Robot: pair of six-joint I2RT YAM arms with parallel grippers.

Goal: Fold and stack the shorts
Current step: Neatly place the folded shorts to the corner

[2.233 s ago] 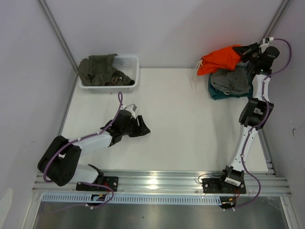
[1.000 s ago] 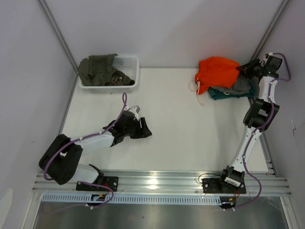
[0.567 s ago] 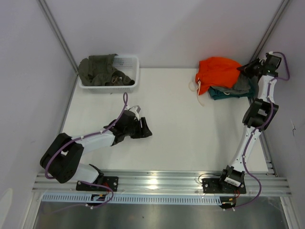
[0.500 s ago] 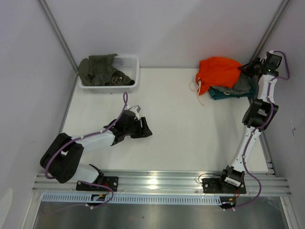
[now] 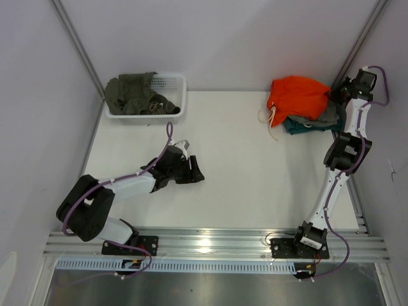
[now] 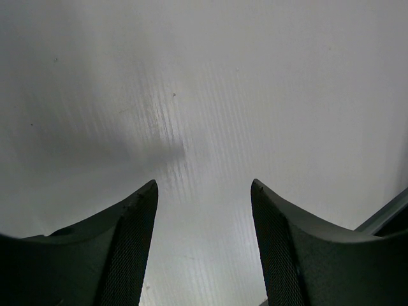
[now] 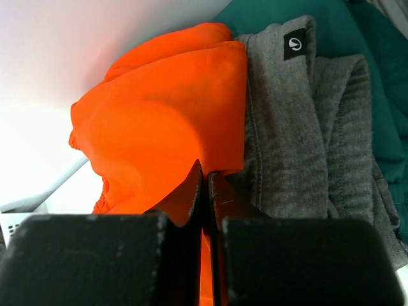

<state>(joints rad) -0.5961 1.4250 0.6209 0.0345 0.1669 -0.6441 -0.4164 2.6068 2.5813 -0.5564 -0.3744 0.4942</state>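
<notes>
The shorts [image 5: 298,95] lie bunched in an orange heap at the far right corner of the surface [image 5: 255,166], directly in front of the right claw [image 5: 336,95]. They are draped over the grey garment [image 5: 326,116] and the teal garment [image 5: 294,126]. From above, that claw's tips are lost against the cloth and its grip cannot be judged. The white drawstring [image 5: 273,120] shows only in this view, hanging off the side of the heap farthest from the claw.

The right wrist view settles the grip. The right claw [image 7: 205,182] is pressed nearly together with a fold of the shorts [image 7: 166,121] pinched in the thin gap. The grey garment [image 7: 299,146] is just to its right, and the teal garment [image 7: 363,57] lies beyond that.

The left claw [image 5: 195,172] sits well apart from the pile. In its own wrist view the left claw [image 6: 204,191] is spread wide, with only bare surface [image 6: 223,83] ahead. The basket [image 5: 178,81] holding the olive garment [image 5: 131,94] appears in full only from above, beyond the left claw.
</notes>
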